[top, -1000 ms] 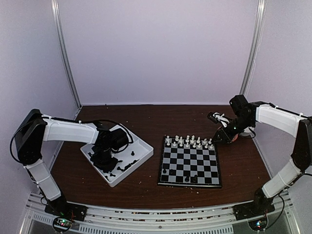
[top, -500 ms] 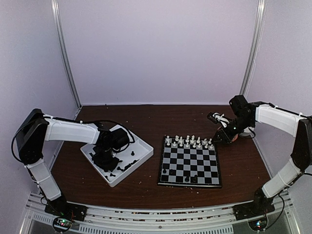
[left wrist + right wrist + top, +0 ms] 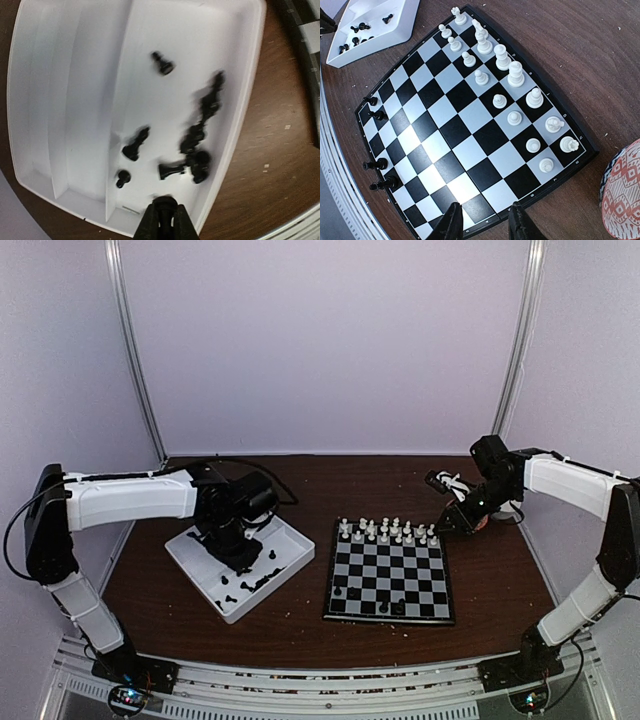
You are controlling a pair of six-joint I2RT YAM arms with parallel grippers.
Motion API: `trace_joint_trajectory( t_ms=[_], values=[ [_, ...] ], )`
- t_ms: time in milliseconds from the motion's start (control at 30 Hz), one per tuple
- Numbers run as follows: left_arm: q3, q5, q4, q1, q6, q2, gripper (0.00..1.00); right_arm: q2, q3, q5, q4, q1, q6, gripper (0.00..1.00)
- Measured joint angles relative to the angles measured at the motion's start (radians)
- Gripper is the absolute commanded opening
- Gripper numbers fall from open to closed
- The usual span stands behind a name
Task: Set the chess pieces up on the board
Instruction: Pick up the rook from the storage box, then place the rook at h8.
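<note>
Lifted clear of the white tray (image 3: 75,90), the left jaws have clenched, apparently on one black piece (image 3: 164,202); remaining chess pieces (image 3: 200,145) lie beneath; we note the board (image 3: 390,580) lies to their right, its near rows mostly vacant; right jaws hang parted, empty.

From far away I run this rig in a robot lab — a test booth. Plain pale walls (image 3: 320,340) close in the brown table (image 3: 300,630), thin metal posts (image 3: 135,350) stand in the corners, and the left arm (image 3: 130,498) and right arm (image 3: 570,480) sit on a metal rail (image 3: 330,680).
</note>
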Motion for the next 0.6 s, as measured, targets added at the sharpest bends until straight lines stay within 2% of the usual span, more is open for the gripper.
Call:
trace_joint_trajectory(
  t_ms=[267, 600],
  values=[
    [0.244, 0.184, 0.060, -0.174, 0.222, 0.087, 0.01, 0.011, 0.000, 0.000, -0.001, 0.000, 0.000, 0.32],
    [0.356, 0.274, 0.080, -0.251, 0.453, 0.315, 0.01, 0.011, 0.000, 0.001, -0.003, 0.000, -0.003, 0.32]
  ],
)
